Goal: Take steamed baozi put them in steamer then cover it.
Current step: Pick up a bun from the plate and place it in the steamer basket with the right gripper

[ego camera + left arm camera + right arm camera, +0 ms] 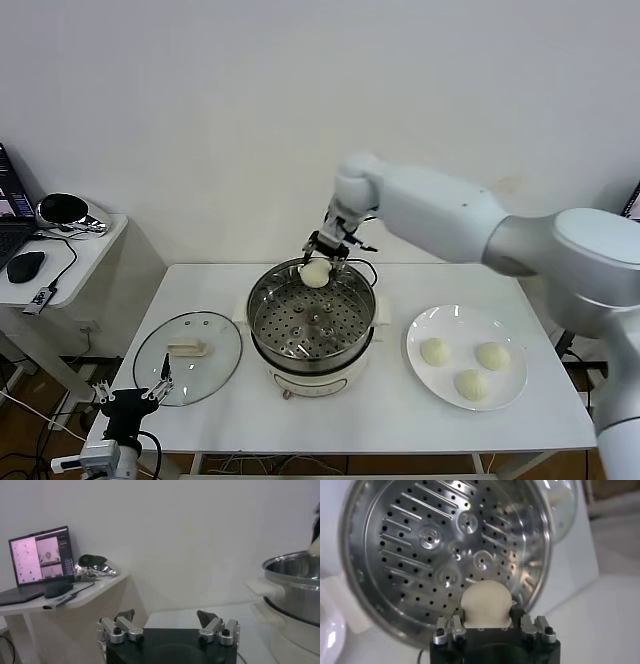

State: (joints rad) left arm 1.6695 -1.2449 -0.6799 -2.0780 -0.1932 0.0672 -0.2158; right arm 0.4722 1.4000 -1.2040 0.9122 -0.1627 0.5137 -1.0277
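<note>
Right gripper point(322, 250) clamped on baozi point(314, 273), held over steamer point(312, 325) rim at 12 o'clock; tray bare; bun should be lowered near tray before release; three baozi on plate point(467, 331), 3 o'clock; cover point(187, 357) at 9 o'clock; left gripper point(167, 624) parked, spread.

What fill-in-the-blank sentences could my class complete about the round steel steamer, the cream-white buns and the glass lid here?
1. The right gripper holds one cream-white round baozi above the shiny steel steamer's far ____.
2. The flat white plate holds ____ baozi.
3. The clear glass cover lies on the white table to the steamer's ____.
4. The left gripper is ____.

Missing: rim; three; left; open
</note>
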